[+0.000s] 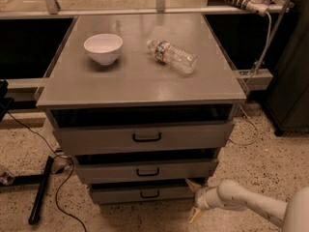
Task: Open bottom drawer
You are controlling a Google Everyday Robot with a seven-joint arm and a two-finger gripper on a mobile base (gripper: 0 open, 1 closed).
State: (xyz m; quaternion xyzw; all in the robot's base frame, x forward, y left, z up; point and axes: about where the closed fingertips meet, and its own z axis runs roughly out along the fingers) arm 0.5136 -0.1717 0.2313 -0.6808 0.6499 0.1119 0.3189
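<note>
While poising the gripper (194, 200) just right of the bottom drawer (125, 194), spreading its fingers (192, 183) wide. Hanging apart from the black handle (150, 194).

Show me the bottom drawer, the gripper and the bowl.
bottom drawer (120, 194): camera view, front panel.
gripper (194, 199): camera view, between fingertips, right of that drawer.
bowl (103, 57): camera view, outer wall.

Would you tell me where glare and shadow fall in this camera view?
Camera view: soft glare streaks the tabletop near the bottle; dark shadow fills the gap above the top drawer; the pincer, low right by the bottom drawer, is clearly lit.
</note>
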